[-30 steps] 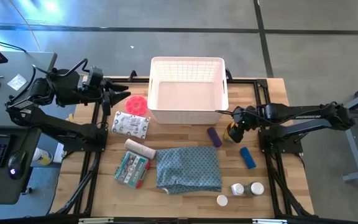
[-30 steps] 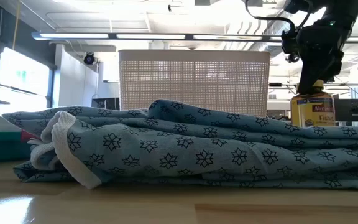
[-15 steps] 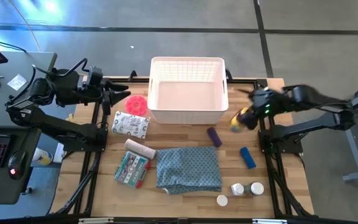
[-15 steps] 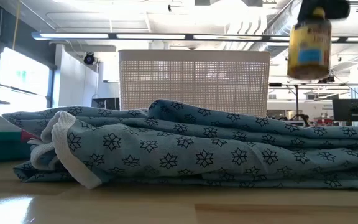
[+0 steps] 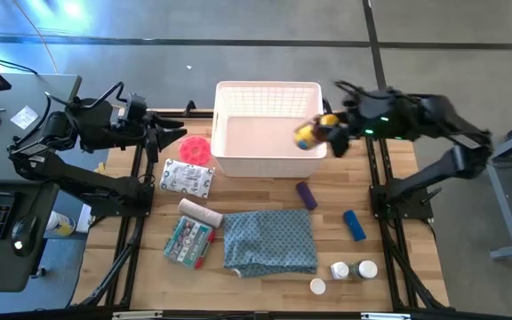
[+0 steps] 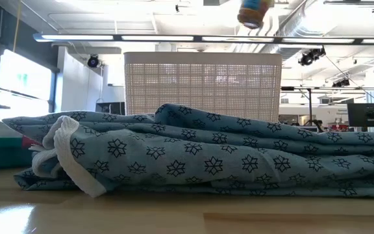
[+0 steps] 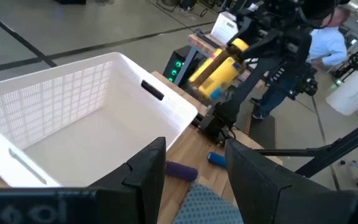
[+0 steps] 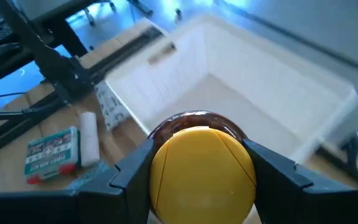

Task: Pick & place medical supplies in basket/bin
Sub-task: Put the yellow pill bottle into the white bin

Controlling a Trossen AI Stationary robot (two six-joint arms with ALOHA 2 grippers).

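Observation:
The white latticed basket (image 5: 269, 86) stands at the table's far middle. My right gripper (image 5: 329, 132) hangs high over the basket's right rim, shut on an amber bottle with a yellow cap (image 5: 308, 135). That bottle also shows at the top of the low view (image 6: 253, 12) and in the left wrist view (image 7: 219, 71). My left gripper (image 7: 191, 177) waits open to the left of the basket, with nothing between its fingers. Other supplies lie on the table. My right gripper pinches the bottle at its yellow cap end (image 8: 201, 168) between its two fingers (image 8: 132, 171). The fingers come from the table's right side, slanting down. The bottle is lifted clear and tilted, its amber body (image 7: 211, 78) pointing toward the basket's inside.
Left of the basket lie a pink disc (image 5: 195, 147), a printed packet (image 5: 188, 179), a bandage roll (image 5: 200, 212) and a green-red packet (image 5: 188, 242). Nearer lie the blue-grey cloth (image 5: 269, 240), a purple tube (image 5: 306, 195), a blue tube (image 5: 354, 225) and white pill bottles (image 5: 352, 269).
My right gripper has lifted the amber bottle off the table beside the basket's near right corner. It has carried the bottle up, toward the far edge and then left over the basket's right rim. The bottle stood upright and is now tilted.

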